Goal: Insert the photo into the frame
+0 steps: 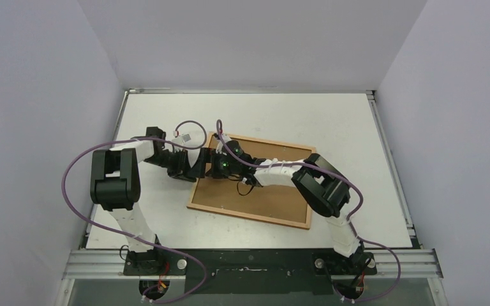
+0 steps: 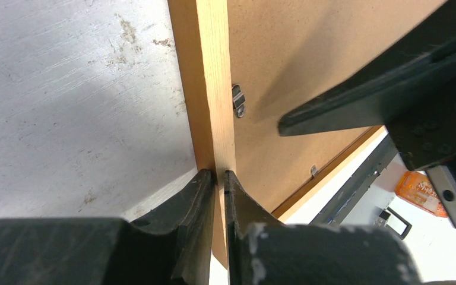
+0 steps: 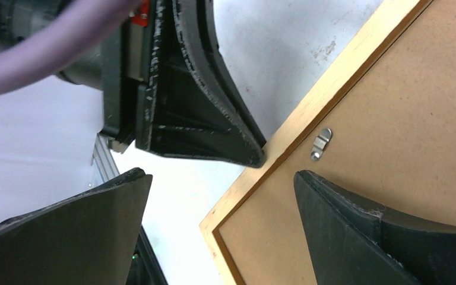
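Left claw point(image 2: 219, 176) clamped on rail of light-wood picture frame point(image 2: 205, 89), face-down at centre of desk point(image 1: 293, 118). Right claw point(image 3: 221, 178) spread wide, straddling frame border beside brown fibreboard backing point(image 3: 392, 119). Photo unseen. Likely next: swivel small metal clip point(image 3: 320, 144). Hold left pinch firm, nudge sideways, not down.

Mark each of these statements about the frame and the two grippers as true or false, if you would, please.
1. The left gripper is shut on the wooden border of the frame. True.
2. The right gripper is shut on the metal clip. False: it is open, with its fingers spread wide either side of the frame's corner.
3. The frame lies with its brown backing facing up. True.
4. The photo lies beside the frame. False: no photo shows in any view.
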